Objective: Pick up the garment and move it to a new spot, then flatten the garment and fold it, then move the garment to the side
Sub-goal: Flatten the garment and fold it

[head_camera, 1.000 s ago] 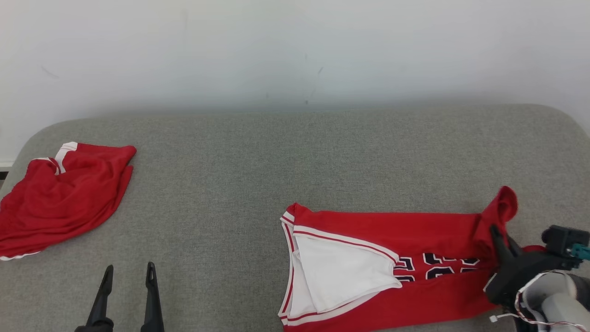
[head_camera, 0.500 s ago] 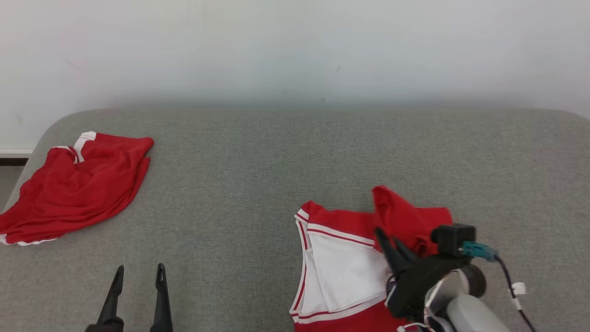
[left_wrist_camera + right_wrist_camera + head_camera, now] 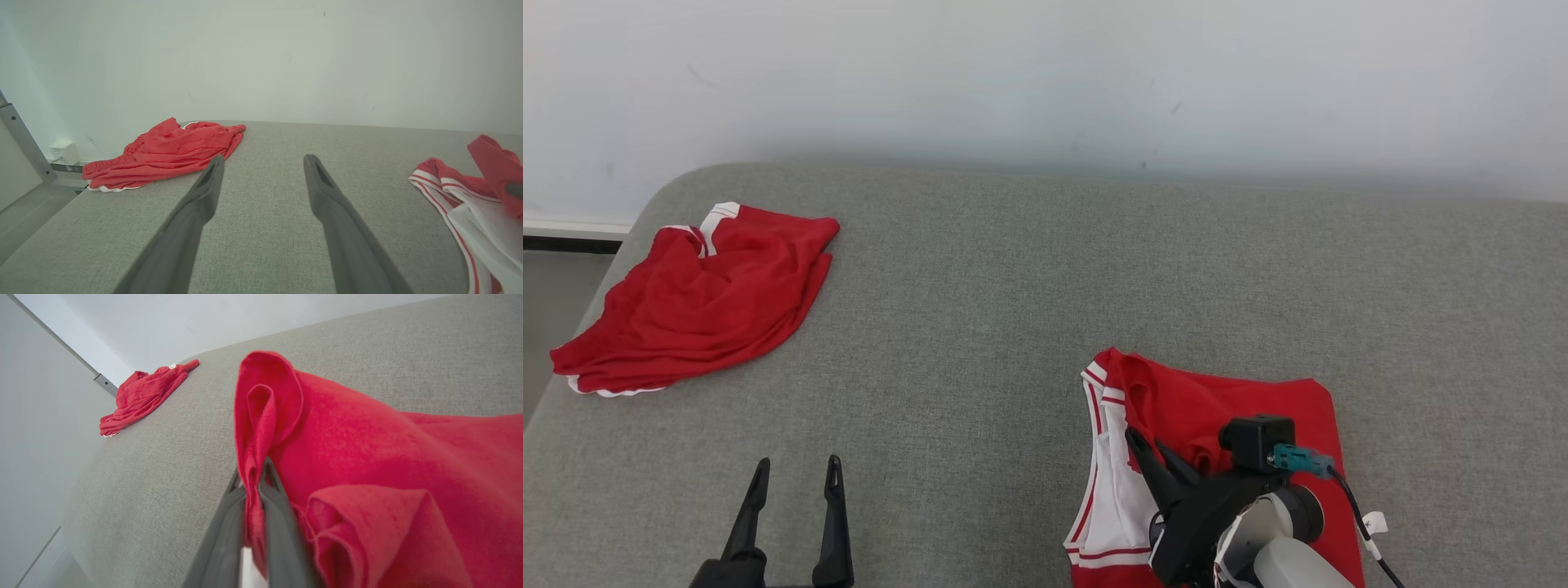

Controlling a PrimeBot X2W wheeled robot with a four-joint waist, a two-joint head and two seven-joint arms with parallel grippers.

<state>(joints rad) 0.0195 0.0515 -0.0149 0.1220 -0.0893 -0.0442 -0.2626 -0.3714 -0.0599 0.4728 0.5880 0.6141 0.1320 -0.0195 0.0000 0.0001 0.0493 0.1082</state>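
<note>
Two dark fingers of your right gripper (image 3: 252,473) are pinched tight on a red fold of the garment (image 3: 1245,400). The cloth is pressed between them and stands up in a loop above the tips. Your left gripper (image 3: 798,465) has its fingers spread wide and holds nothing. It sits over bare fabric near the front edge of the grey padded surface (image 3: 1013,278), left of the middle. A crumpled red cloth (image 3: 703,310) with white trim lies at the far left corner, well apart from both grippers. A white wall (image 3: 1045,73) rises behind the far edge. You will find the garment at the front edge, right of the middle. It is red with white-and-red striped trim and doubled over on itself. White cloth shows along its left side, and the top layer is plain red, rumpled near the gripped fold.
</note>
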